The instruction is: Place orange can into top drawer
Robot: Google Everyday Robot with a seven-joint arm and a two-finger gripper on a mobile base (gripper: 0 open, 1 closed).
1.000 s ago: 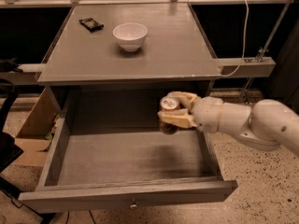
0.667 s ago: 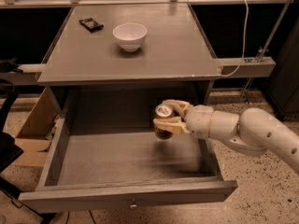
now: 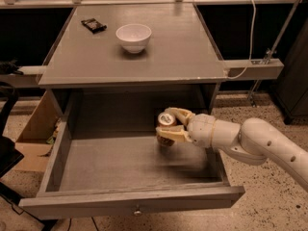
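Since the hand (image 3: 166,125), around the orange can (image 3: 167,120), is opening inside the top drawer (image 3: 96,204), release is under way.

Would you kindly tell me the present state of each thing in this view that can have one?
top drawer: pulled fully open.
orange can: roughly upright, between the jaws over the drawer's back right; whether it touches the floor cannot be told.
gripper: inside the drawer, jaws opening around the orange can.
white bowl: upright on the table.
dark packet: lying flat, back left of the table.
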